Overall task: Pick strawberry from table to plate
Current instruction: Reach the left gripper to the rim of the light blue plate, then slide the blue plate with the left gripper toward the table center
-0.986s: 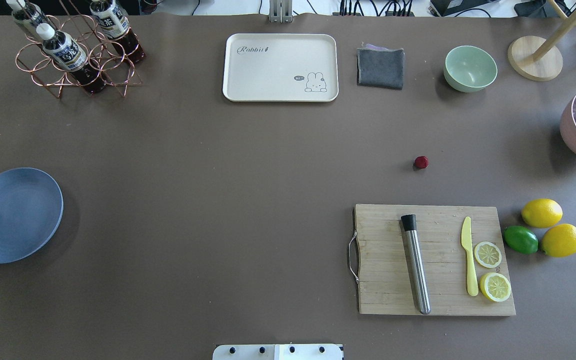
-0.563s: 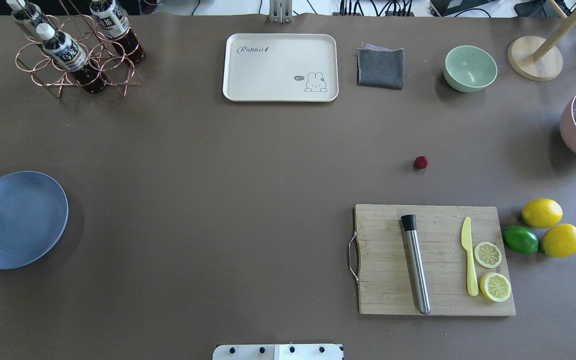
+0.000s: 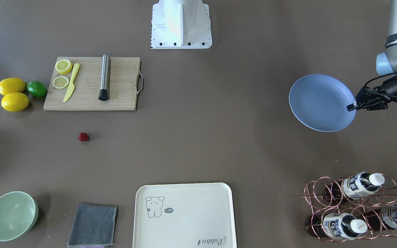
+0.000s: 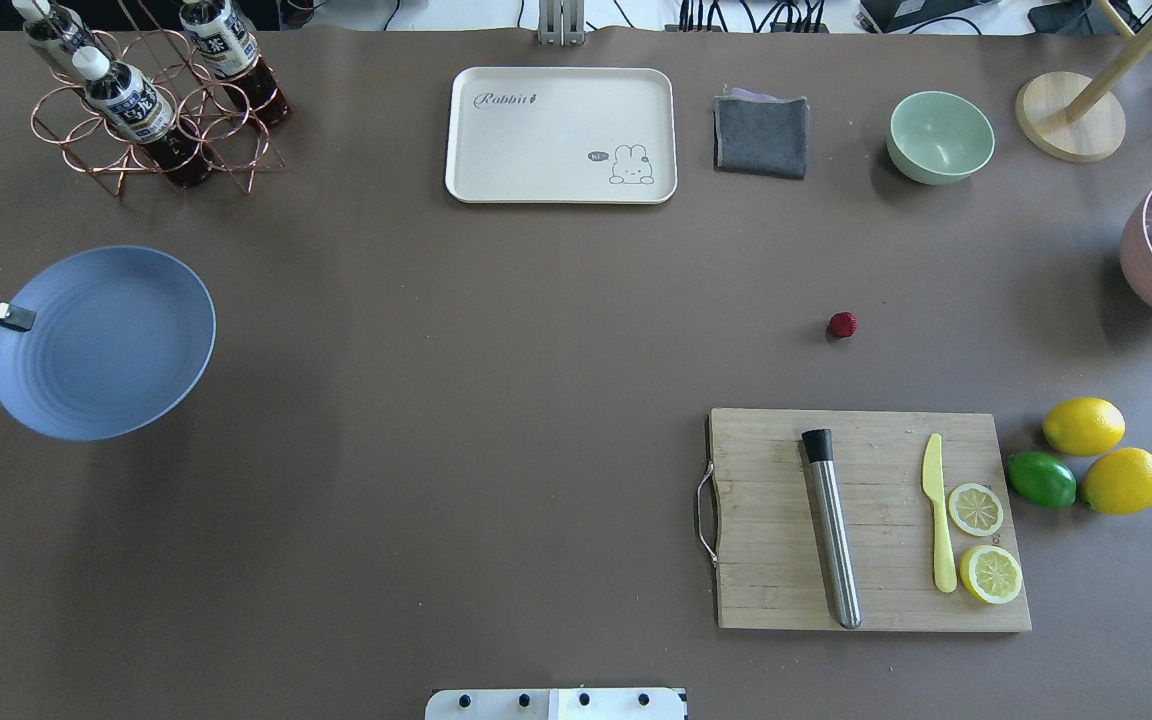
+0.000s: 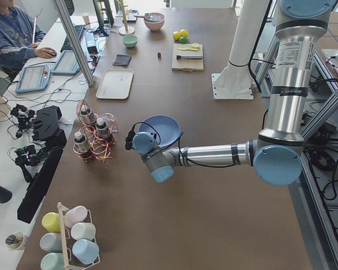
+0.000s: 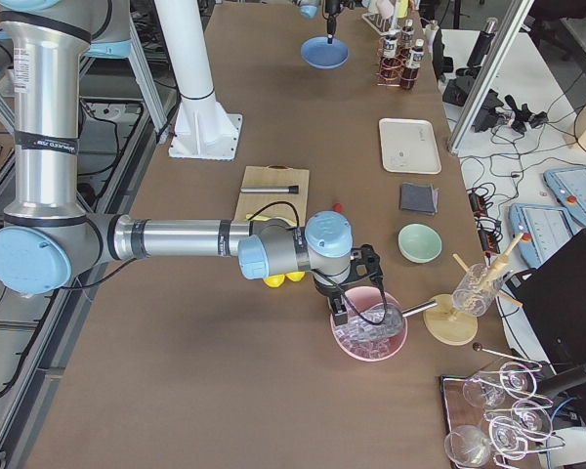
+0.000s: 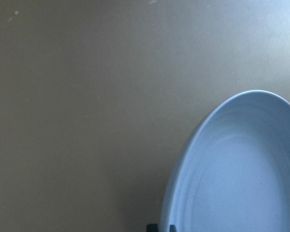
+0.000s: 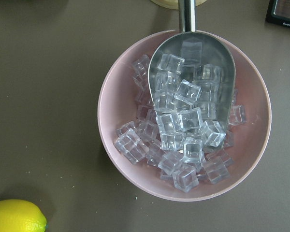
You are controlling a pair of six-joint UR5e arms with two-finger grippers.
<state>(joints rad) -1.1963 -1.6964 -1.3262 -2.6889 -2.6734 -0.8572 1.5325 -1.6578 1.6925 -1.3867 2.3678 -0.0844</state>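
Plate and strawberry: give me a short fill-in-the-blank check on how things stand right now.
The plate is held at its rim by the ____ tool. The strawberry lies on the bare table; the plate holds ____ fruit. The cutting board bears ____ lemon slices. The right wrist view looks down on a pink bowl of ____ cubes.
Missing: left; no; two; ice.

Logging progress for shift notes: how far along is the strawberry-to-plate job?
Done: nothing yet. In hand: the left tool pinches the plate by its rim. Left: the strawberry lies ungrasped on the table, far from the plate; picking and placing remain.
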